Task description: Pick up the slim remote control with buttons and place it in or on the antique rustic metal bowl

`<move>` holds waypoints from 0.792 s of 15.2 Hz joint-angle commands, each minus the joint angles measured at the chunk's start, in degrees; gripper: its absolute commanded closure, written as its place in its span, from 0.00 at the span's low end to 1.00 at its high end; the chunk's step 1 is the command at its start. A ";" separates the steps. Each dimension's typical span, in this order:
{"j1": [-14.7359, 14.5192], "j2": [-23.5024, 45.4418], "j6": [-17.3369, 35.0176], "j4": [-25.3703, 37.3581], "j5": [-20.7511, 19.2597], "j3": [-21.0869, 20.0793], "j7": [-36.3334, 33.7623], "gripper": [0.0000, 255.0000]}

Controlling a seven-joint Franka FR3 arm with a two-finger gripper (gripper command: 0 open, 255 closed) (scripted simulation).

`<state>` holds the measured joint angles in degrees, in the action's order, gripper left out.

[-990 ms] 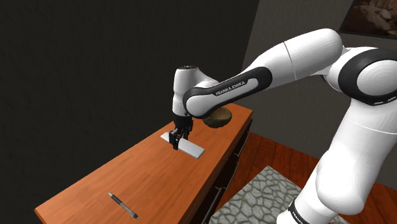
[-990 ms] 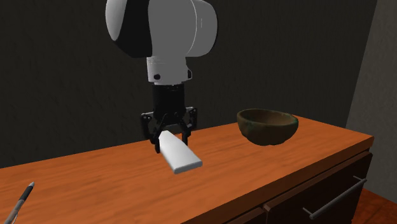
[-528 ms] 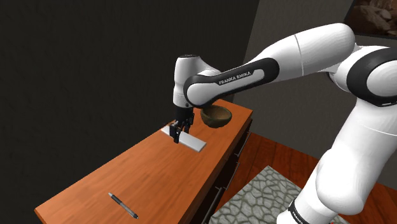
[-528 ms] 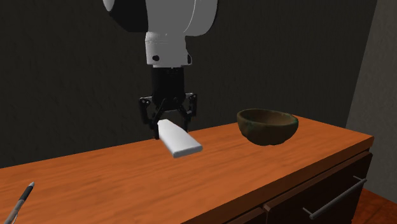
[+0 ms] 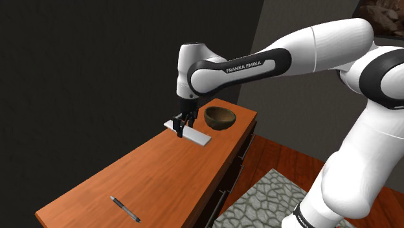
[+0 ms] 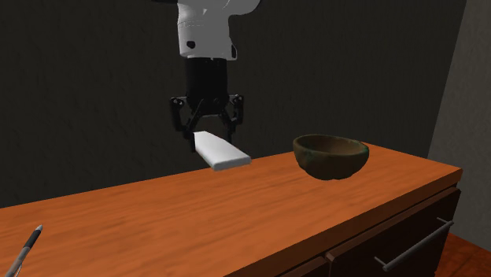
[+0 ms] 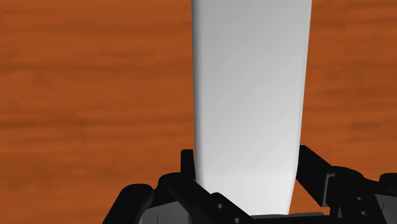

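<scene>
At the shoulder view's left a pen (image 5: 125, 208) lies near the front end of the desk (image 5: 162, 175), well apart from everything else. In the second exterior view the pen (image 6: 27, 245) also lies at the far left of the brown desk (image 6: 236, 212).

Further right, the black hand (image 5: 182, 128) points straight down over the far part of the desk. Its fingers are closed on one end of the remote (image 5: 193, 135), a plain white slab with no buttons drawn on it. In the second exterior view the hand (image 6: 208, 131) holds the remote (image 6: 222, 151) clear of the desk, and the free end slopes down a little towards the camera. In the wrist view the fingers (image 7: 312, 168) of the hand (image 7: 248, 170) press on both long edges of the remote (image 7: 248, 95), with the brown desk (image 7: 95, 95) showing behind it.

To the right of the remote, near it but apart, the bowl (image 5: 219, 117) stands upright on the desk. In the second exterior view the bowl (image 6: 330, 156) is dark brown with greenish patches.

Right of the bowl, the white arm (image 5: 259, 65) runs up and across to the shoulder view's right edge, above a grey cobbled rug (image 5: 259, 201) on the floor.
</scene>
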<state>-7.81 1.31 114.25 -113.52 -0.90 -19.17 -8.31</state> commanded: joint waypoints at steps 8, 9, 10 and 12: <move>0.06 -1.58 -6.33 4.83 0.58 0.05 0.38 1.00; 0.76 -2.03 -6.24 4.33 0.71 0.74 1.82 1.00; 1.44 -2.42 -6.17 3.89 0.82 1.45 3.24 1.00; 2.80 -3.04 -6.06 3.20 0.95 2.86 6.06 1.00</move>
<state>-5.63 -1.33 108.26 -110.02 -0.05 -16.95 -3.62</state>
